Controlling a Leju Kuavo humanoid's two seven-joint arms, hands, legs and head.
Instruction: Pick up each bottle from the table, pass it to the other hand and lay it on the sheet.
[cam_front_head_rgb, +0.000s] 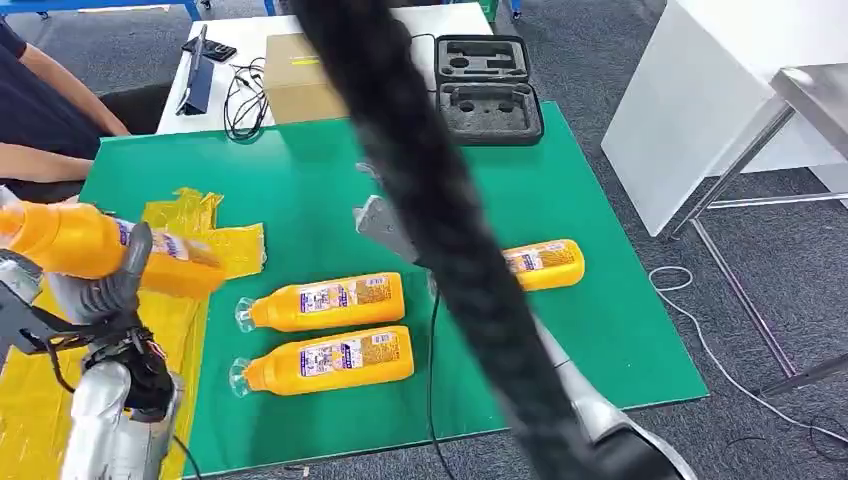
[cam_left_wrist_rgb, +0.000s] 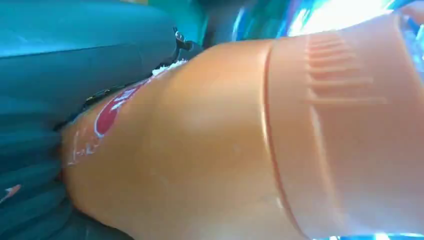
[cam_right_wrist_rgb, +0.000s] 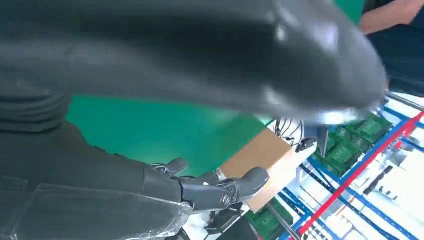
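My left hand (cam_front_head_rgb: 105, 300) grips an orange bottle (cam_front_head_rgb: 90, 245) lying sideways in the air over the yellow sheet (cam_front_head_rgb: 215, 245) at the table's left edge. Close up, that bottle (cam_left_wrist_rgb: 225, 140) lies against the hand's grey cover (cam_left_wrist_rgb: 30, 165). Two more orange bottles (cam_front_head_rgb: 325, 302) (cam_front_head_rgb: 325, 362) lie side by side on the green mat (cam_front_head_rgb: 300, 190), necks pointing left. A third (cam_front_head_rgb: 545, 264) lies further right. My right arm reaches up the middle behind a blurred black hose, and its hand (cam_front_head_rgb: 380, 225) hovers over the mat. Its fingers (cam_right_wrist_rgb: 215, 190) are spread with nothing in them.
A cardboard box (cam_front_head_rgb: 300, 75), a black foam case (cam_front_head_rgb: 488, 90), cables (cam_front_head_rgb: 245, 100) and a tablet (cam_front_head_rgb: 200, 70) sit on the white table behind the mat. A person's arm (cam_front_head_rgb: 40, 150) rests at the far left. A white cabinet (cam_front_head_rgb: 700, 100) stands to the right.
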